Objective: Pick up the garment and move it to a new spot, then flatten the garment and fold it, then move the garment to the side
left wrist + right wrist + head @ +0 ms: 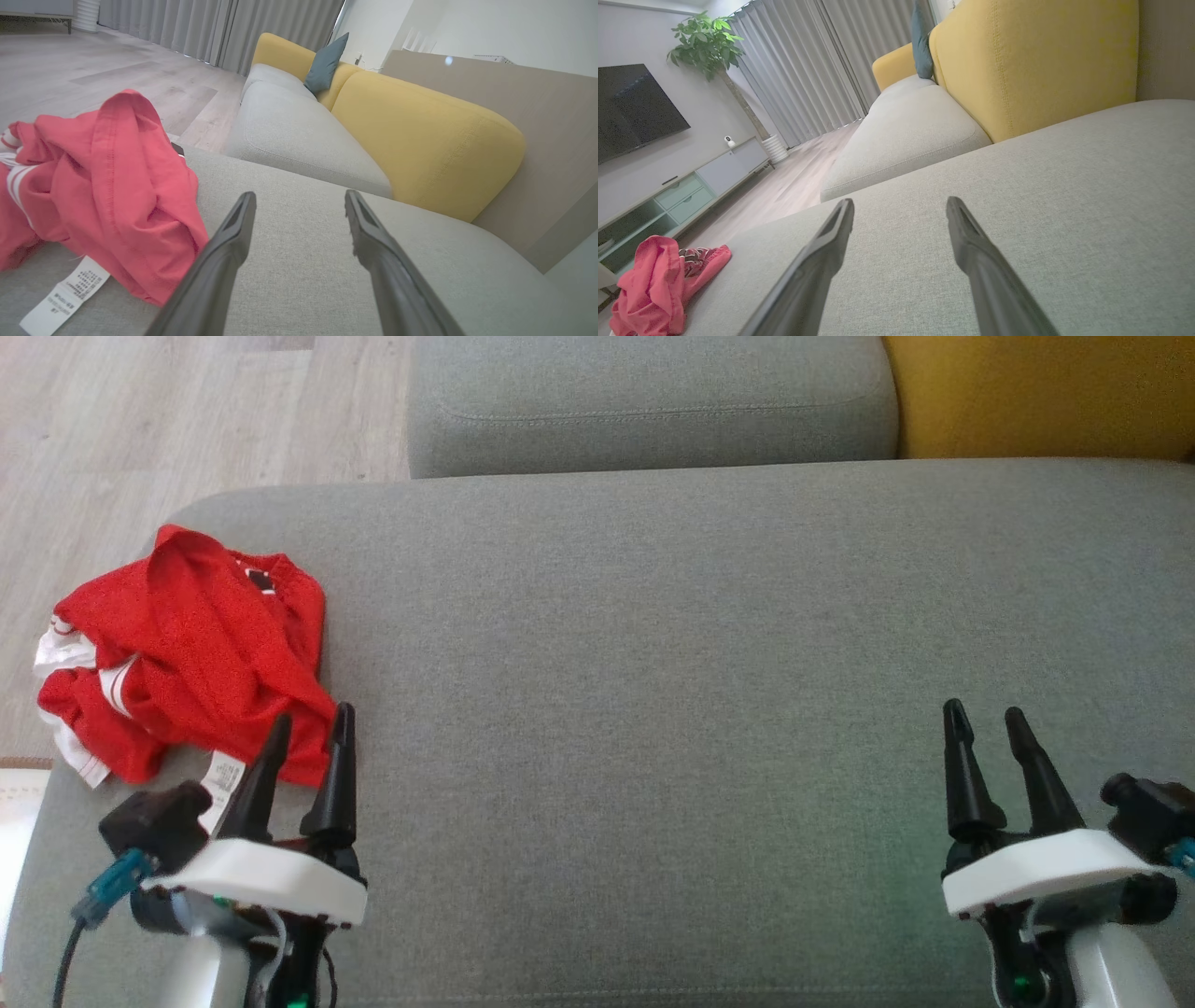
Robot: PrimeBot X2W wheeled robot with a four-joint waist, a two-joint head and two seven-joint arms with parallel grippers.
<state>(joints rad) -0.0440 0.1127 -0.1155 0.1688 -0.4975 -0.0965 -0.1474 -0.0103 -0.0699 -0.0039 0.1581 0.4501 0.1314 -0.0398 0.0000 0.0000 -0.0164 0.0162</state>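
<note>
A crumpled red garment (187,653) with white trim and a white care label lies at the left end of the grey sofa seat (653,663). My left gripper (313,728) stands open at the garment's near right edge, its fingers empty. In the left wrist view the garment (103,186) bunches just left of that gripper (299,200), with the label (65,296) flat on the cushion. My right gripper (980,719) stands open and empty far to the right over bare cushion. From the right wrist view (899,207) the garment (658,284) shows far off at the lower left.
A second grey seat cushion (644,401) lies beyond, with a yellow backrest (1036,392) at the far right. Wooden floor (140,429) runs past the seat's left edge. A teal pillow (327,65), a TV cabinet (682,196) and a potted plant (710,42) stand farther off.
</note>
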